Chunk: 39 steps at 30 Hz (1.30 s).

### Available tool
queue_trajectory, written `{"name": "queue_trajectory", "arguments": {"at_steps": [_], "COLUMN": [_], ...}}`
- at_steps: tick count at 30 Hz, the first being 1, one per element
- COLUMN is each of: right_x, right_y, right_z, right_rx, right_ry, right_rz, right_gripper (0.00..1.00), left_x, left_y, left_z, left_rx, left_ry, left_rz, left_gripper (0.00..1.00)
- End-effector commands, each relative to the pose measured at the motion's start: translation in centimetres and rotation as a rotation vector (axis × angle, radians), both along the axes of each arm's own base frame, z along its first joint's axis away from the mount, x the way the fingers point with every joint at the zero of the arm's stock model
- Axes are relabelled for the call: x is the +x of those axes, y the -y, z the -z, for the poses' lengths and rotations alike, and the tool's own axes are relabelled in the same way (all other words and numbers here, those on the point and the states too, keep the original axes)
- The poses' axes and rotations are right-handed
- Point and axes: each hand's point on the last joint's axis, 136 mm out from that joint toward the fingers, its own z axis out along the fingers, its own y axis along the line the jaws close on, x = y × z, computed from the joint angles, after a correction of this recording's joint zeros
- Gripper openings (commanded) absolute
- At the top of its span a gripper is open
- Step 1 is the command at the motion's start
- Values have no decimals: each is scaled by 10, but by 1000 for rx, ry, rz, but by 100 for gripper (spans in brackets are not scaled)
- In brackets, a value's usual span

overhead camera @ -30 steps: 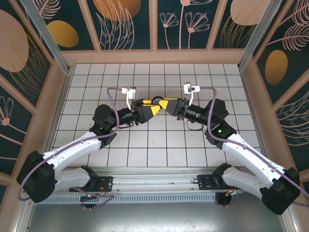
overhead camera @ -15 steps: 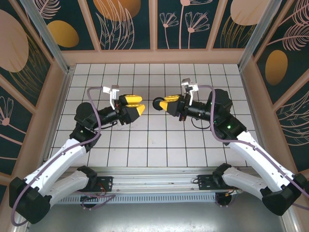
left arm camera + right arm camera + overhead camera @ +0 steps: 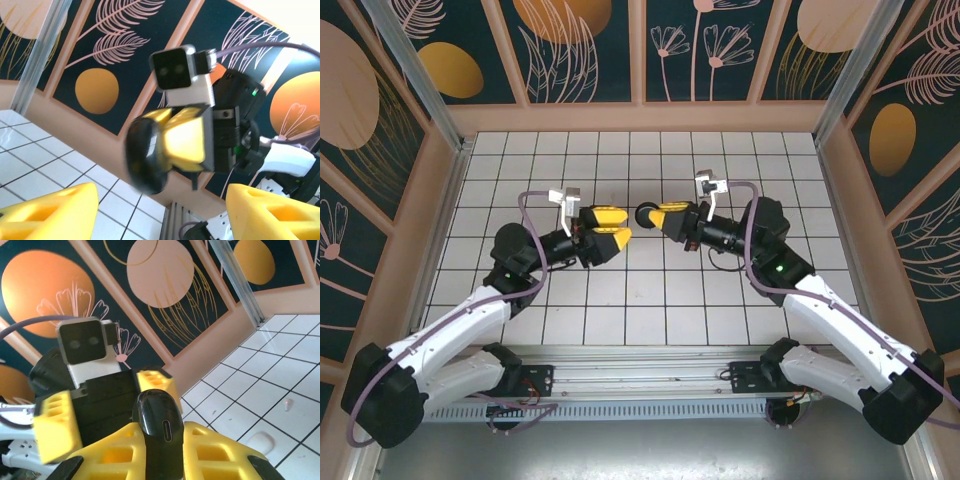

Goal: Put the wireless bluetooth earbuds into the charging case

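The charging case (image 3: 161,432), a black rounded pebble with a slot-shaped port on the end turned toward the right wrist camera, is held off the tiles above the middle of the table (image 3: 645,325). It is pinched between the yellow fingers (image 3: 215,452) of the right gripper (image 3: 655,213), whose jaws are closed on its two sides. No seam or raised lid can be made out on the case, and in the left wrist view it is blurred. Whether it is open, and whether the wireless bluetooth earbuds are already seated inside, cannot be told.

At 9 o'clock of the case, near it but apart, the left gripper (image 3: 612,226) is pointed toward 3 o'clock, straight at the case. Its jaws are spread wide and nothing is seen held between them. In the top view the right arm is brought in from about 4 o'clock and the left arm from about 7 o'clock, so the two grippers face each other across a small gap.

The case is judged to be secured and presented. Insertion of the earbuds is neither shown as done nor shown as under way. If the earbuds are not inside, each has yet to be picked up, carried to the case and pressed in.
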Motion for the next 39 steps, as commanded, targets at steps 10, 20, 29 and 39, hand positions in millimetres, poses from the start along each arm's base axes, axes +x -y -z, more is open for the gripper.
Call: {"name": "queue_trajectory", "arguments": {"at_steps": [10,20,29,39], "right_x": [0,9,11,12], "right_y": [6,10,7,2], "right_z": [-51,-40,-36,-30], "right_rx": [286,372,365,335], "right_ry": [-21,-95,-109,-110], "right_rz": [95,137,135,127], "right_gripper": [3,3,3,24], "left_x": [41,29,32,33], "left_y": [-5,18,26,33], "left_z": [-26,-28,-30,-29], "left_rx": [-246,-268,-253,-171], "left_ry": [-138,-153,-149,-105], "left_rz": [-172,-19,-4,-18], "left_gripper": [63,57,45,16]}}
